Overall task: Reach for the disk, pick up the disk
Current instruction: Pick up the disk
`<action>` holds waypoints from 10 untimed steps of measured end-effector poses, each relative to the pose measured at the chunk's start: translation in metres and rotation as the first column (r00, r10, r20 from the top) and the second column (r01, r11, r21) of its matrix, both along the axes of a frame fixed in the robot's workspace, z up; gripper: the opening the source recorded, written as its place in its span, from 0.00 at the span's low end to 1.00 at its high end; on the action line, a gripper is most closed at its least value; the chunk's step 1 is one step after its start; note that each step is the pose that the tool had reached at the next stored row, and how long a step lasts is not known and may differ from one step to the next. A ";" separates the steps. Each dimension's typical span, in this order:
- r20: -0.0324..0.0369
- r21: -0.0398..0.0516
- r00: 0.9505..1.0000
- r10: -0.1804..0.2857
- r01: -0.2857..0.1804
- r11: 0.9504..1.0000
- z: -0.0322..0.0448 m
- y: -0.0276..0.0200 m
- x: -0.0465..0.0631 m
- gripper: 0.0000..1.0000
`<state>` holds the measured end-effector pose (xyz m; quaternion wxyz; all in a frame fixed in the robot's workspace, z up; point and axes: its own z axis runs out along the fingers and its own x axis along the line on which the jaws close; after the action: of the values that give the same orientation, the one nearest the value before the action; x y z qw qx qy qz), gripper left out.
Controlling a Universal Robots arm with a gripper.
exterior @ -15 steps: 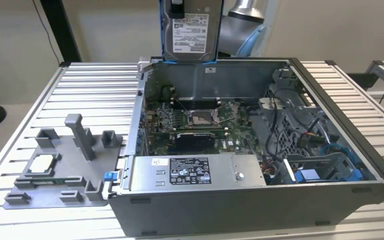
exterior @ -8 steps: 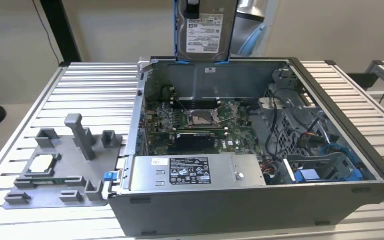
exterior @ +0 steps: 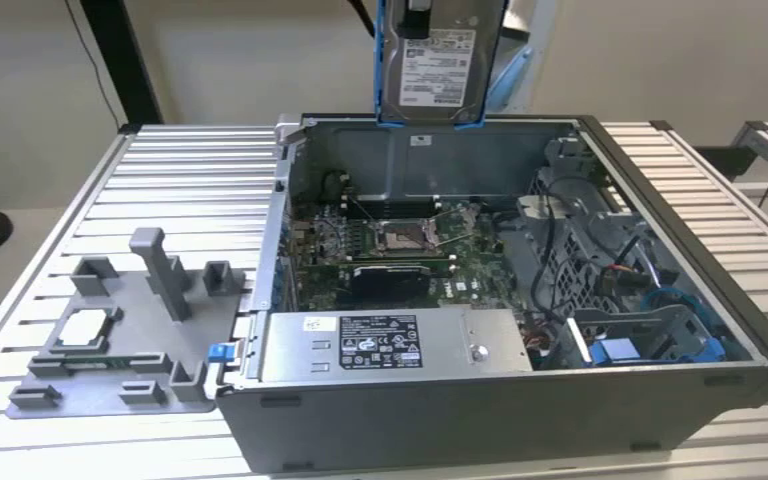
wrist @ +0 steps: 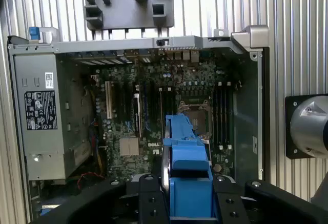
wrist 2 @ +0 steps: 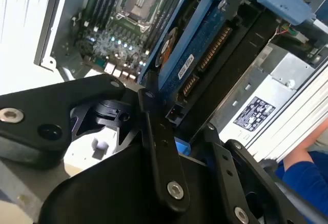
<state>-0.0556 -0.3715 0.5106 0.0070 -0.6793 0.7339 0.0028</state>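
One disk hangs upright above the rear wall of the open computer case in the exterior view, clear of it, its white label facing the camera and its blue bracket running down both long edges. The gripper is clamped on it: in both wrist views the black fingers press against either side of the bracket, with the drive's connector edge and green-blue circuit side showing in the second wrist view. Below the disk, inside the case, lie the motherboard with its bare processor socket, and the grey power supply along the near wall. Beside the case, toward the exterior view's left, a grey moulded fixture rests on the slatted metal table
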 end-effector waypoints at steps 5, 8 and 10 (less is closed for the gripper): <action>0.000 0.000 1.000 0.000 0.000 1.000 -0.0004 0.0000 0.015 0.00; 0.000 0.000 1.000 0.000 0.000 1.000 -0.0006 0.0000 0.024 0.00; 0.000 0.000 1.000 0.000 0.000 1.000 -0.0008 0.0000 0.029 0.00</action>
<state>-0.0262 -0.3715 0.5098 0.0070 -0.6793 0.7339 0.0029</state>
